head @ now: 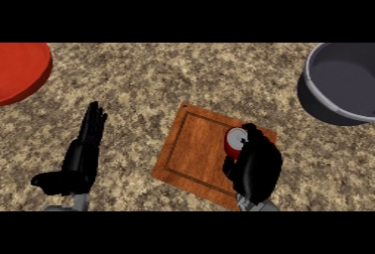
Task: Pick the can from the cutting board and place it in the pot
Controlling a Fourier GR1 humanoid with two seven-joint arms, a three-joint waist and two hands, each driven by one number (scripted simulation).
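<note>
Can [236,140]: partly hidden by the right hand [256,166] curled round it. Most of the silver top and some of the red side show at the hand's upper left. Label too small to tell.

Cutting board [194,149]: near right corner and part of its right edge covered by that hand and wrist.

Pot [351,79]: far right of the counter [147,74], cut off by the view's right edge.

Red plate [18,69]: far left, cut off by the left edge.

Left forearm [70,202] and right forearm [258,206]: cut off at the lower edge, only grey stubs show.

Left hand [81,154]: seen edge-on, palm hidden.
</note>
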